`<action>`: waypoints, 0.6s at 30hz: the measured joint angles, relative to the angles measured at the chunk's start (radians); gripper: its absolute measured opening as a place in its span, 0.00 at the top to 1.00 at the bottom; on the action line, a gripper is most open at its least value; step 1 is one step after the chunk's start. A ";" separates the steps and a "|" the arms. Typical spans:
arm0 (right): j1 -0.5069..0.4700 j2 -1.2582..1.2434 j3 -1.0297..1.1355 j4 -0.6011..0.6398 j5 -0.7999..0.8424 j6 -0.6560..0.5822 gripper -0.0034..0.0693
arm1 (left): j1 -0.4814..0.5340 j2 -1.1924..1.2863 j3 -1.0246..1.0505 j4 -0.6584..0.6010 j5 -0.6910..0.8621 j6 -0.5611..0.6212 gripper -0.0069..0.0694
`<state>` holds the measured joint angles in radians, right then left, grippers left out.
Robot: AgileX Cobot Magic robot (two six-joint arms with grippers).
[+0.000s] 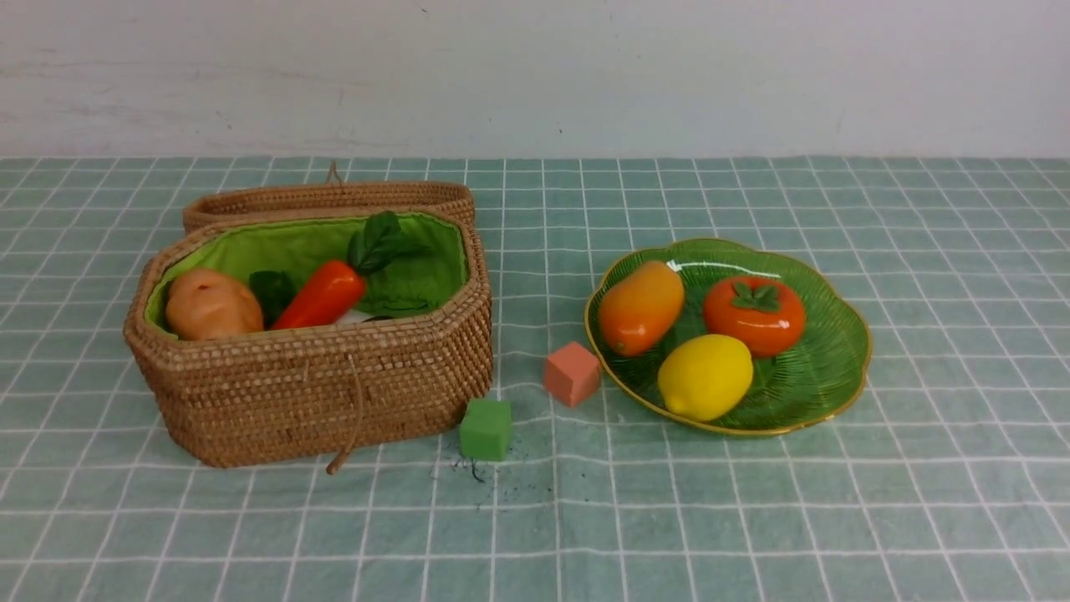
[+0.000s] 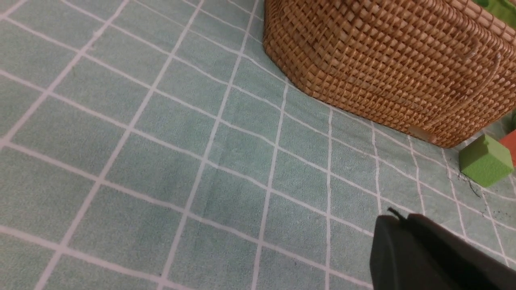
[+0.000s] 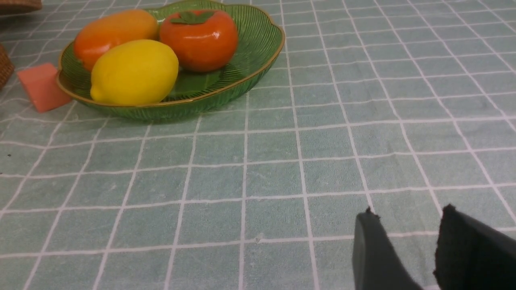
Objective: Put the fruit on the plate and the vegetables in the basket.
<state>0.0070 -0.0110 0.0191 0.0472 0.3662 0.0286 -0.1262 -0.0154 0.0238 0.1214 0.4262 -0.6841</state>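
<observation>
The basket (image 1: 334, 385) and plate (image 1: 823, 376) show no readable writing.

No text, label, brand, number or sign can be read in any of the three views.
</observation>
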 joint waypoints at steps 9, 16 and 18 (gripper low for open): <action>0.000 0.000 0.000 0.000 0.000 0.000 0.62 | 0.000 0.000 0.000 0.000 0.000 0.000 0.88; 0.000 0.000 0.000 0.000 0.000 0.000 0.62 | 0.000 0.000 0.000 0.000 0.000 0.000 0.87; 0.000 0.000 0.000 0.000 0.000 0.000 0.62 | 0.000 0.000 0.000 0.000 0.000 0.000 0.87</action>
<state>0.0070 -0.0110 0.0191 0.0472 0.3662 0.0286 -0.1262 -0.0154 0.0238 0.1214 0.4260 -0.6841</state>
